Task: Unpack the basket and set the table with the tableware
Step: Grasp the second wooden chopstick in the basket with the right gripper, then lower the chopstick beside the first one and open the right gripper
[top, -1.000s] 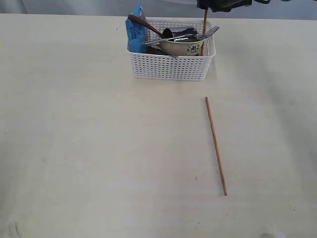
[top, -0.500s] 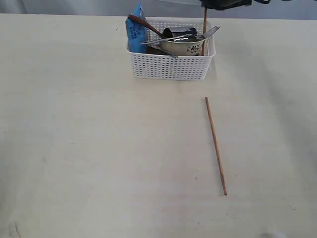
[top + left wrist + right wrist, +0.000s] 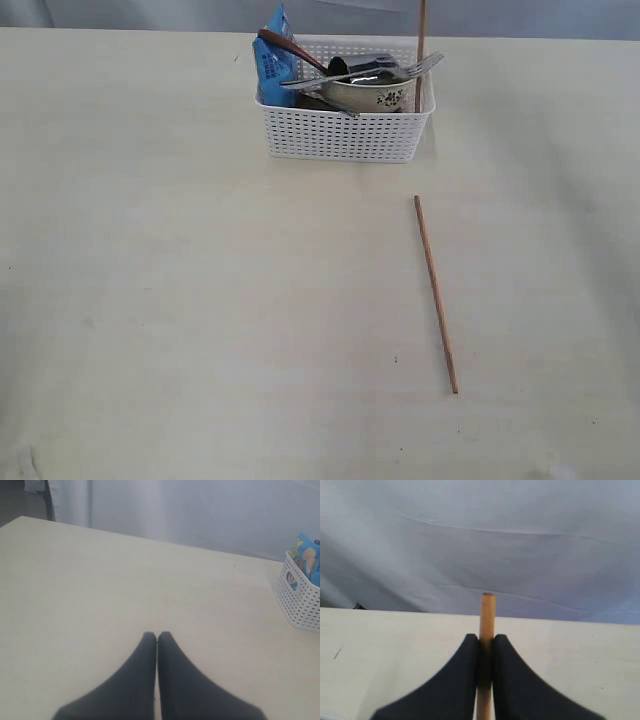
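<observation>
Just inside the right end of the white basket [image 3: 345, 135], one brown chopstick [image 3: 421, 40] stands upright beside the floral bowl [image 3: 378, 97]. A fork [image 3: 405, 70] and a wooden spoon [image 3: 288, 46] lie across the load. The blue packet [image 3: 272, 62] carries print too small to read. A second chopstick [image 3: 436, 295] lies flat on the table [image 3: 150, 300], well apart from the basket. The right gripper [image 3: 486, 639] is clamped on the upright chopstick, and the left gripper [image 3: 157, 636] is closed on nothing.

L & R jaws: matte black, smooth, wide at base, tapering to rounded ends.
</observation>
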Controlling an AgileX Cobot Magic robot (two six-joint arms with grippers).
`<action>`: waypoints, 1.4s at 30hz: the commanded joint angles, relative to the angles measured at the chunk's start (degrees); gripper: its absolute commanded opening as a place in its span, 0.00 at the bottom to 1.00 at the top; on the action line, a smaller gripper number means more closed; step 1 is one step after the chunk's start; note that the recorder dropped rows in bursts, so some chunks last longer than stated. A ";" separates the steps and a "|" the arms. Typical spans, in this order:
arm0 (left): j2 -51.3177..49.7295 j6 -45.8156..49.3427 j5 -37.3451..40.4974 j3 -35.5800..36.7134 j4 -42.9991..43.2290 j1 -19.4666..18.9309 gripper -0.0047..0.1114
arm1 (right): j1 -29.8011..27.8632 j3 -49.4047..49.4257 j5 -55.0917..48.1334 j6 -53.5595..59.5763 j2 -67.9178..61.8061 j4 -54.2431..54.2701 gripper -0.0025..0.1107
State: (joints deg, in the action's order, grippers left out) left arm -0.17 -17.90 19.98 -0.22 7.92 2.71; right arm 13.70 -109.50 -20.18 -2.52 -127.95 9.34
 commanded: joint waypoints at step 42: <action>0.17 0.06 -0.06 0.22 -0.65 -0.16 0.04 | -2.42 -5.59 -39.57 -0.45 19.06 -6.28 0.02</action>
State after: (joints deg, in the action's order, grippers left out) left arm -0.17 -17.90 19.98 -0.22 7.92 2.71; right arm 11.57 -117.58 -57.66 -2.42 -112.15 3.43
